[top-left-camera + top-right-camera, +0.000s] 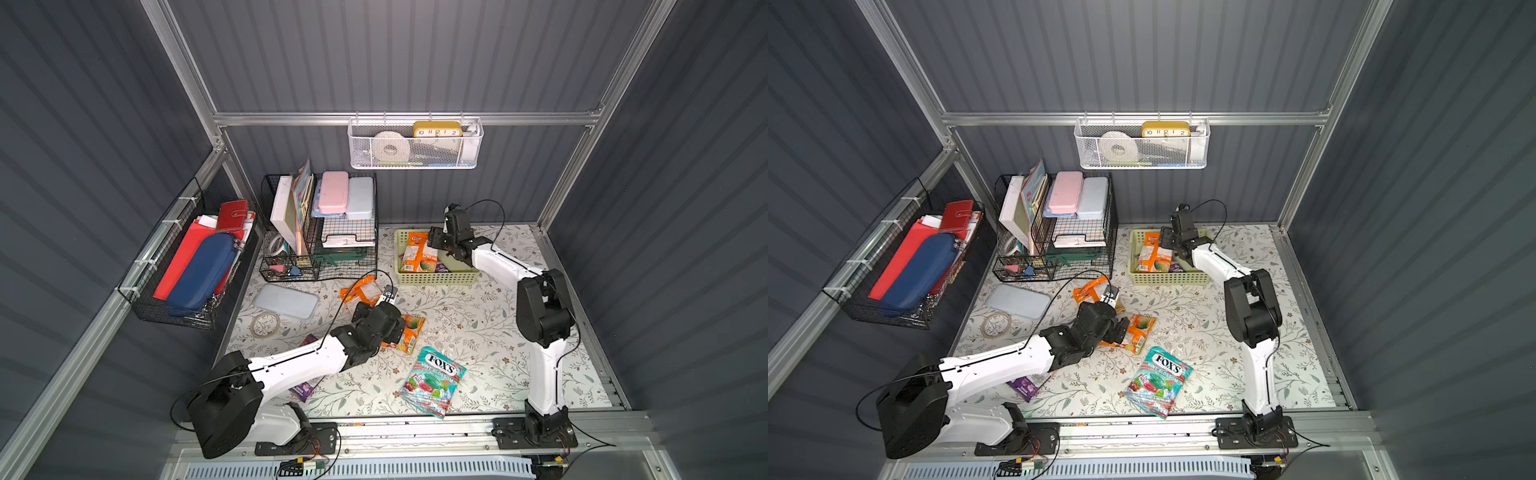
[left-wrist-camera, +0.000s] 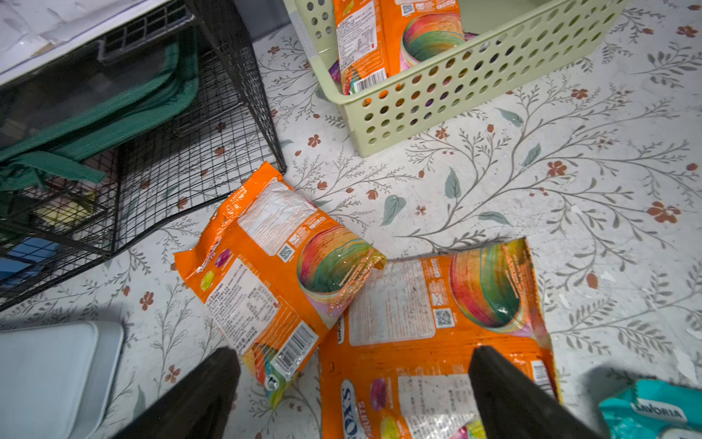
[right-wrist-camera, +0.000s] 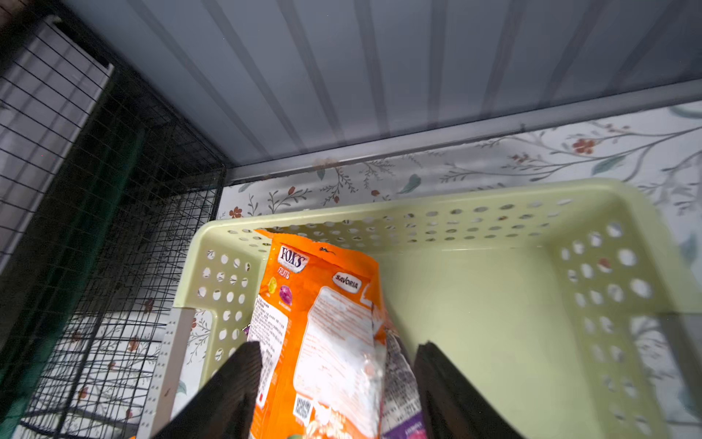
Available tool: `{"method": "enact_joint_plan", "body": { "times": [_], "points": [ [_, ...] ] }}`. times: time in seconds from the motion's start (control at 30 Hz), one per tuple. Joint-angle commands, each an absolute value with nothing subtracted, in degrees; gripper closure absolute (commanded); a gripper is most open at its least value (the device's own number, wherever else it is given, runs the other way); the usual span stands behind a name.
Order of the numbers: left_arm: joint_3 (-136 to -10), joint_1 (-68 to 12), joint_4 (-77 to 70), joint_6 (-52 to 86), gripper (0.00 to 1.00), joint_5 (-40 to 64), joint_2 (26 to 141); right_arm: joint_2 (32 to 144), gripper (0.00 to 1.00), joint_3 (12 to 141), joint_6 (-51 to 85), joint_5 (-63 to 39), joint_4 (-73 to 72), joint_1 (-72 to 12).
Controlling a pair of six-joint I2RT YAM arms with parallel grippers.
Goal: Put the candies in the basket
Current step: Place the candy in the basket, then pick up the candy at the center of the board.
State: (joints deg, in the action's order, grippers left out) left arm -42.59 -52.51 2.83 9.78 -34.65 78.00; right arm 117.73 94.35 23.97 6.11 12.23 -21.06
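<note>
Candy lay split between basket and table. One orange FOX'S Fruits bag (image 3: 323, 323) stood on end inside the pale green perforated basket (image 3: 418, 213), against the wall nearest the black wire rack (image 2: 197, 152), with a purple bag (image 3: 402, 425) tucked beside it. The right gripper (image 3: 338, 346) hung over them, jaws apart either side of that bag, pinching nothing that I could see.

On the floral table (image 2: 569, 190), between basket and left arm, two more bags lay flat and touching. The far orange bag (image 2: 273, 266) was by the rack's corner, and the near orange bag (image 2: 437, 330) was right under the left gripper (image 2: 355, 350). Those jaws stood wide open and empty. One finger (image 2: 505, 380) sat over the near bag's middle, the other over bare table. The bag's long axis ran from side to side across the fingers. I judged the left arm the one to take it, after shifting across.

The teal FOX'S bag (image 1: 434, 380) and a second purple bag (image 1: 305, 388) lay nearer the front edge.
</note>
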Motion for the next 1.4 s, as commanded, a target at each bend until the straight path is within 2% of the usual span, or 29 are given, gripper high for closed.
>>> {"method": "enact_joint_plan", "body": {
  "times": [0.0, 0.23, 0.4, 0.57, 0.73, 0.87, 1.07, 1.37],
  "points": [
    [-43.83, -52.56, 4.74, 11.53, 0.01, -39.64, 78.34, 112.80, 0.27, 90.62, 21.84, 8.57, 15.20, -22.52],
    [-44.61, -52.47, 8.90, 18.24, 0.01, -45.05, 78.91, 104.08, 0.24, 81.13, 22.27, 4.10, 19.17, -26.61],
    [-47.87, -52.47, 13.42, 20.48, 0.02, -34.63, 79.22, 97.86, 0.29, 71.50, 26.04, -0.94, 19.31, -31.32],
    [-46.36, -52.48, 12.48, 23.47, 0.20, -27.34, 77.53, 96.40, 0.41, 63.25, 31.95, -6.67, 16.22, -34.25],
    [-45.12, -52.16, 9.37, 26.29, 0.40, -20.87, 78.76, 98.35, 0.56, 58.95, 34.43, -4.48, 14.37, -35.43],
    [-46.46, -51.97, 8.36, 27.46, 0.54, -20.54, 82.85, 100.49, 0.58, 58.91, 35.83, -6.83, 14.42, -35.39],
    [-48.63, -49.30, 7.70, 29.29, 0.65, -20.86, 88.42, 101.49, 0.58, 56.34, 42.26, -5.02, 12.58, -35.41],
    [-45.52, -45.17, 4.13, 31.11, 0.69, -17.05, 92.17, 104.07, 0.55, 52.72, 48.78, -8.36, 6.40, -35.72]
  ]
}}
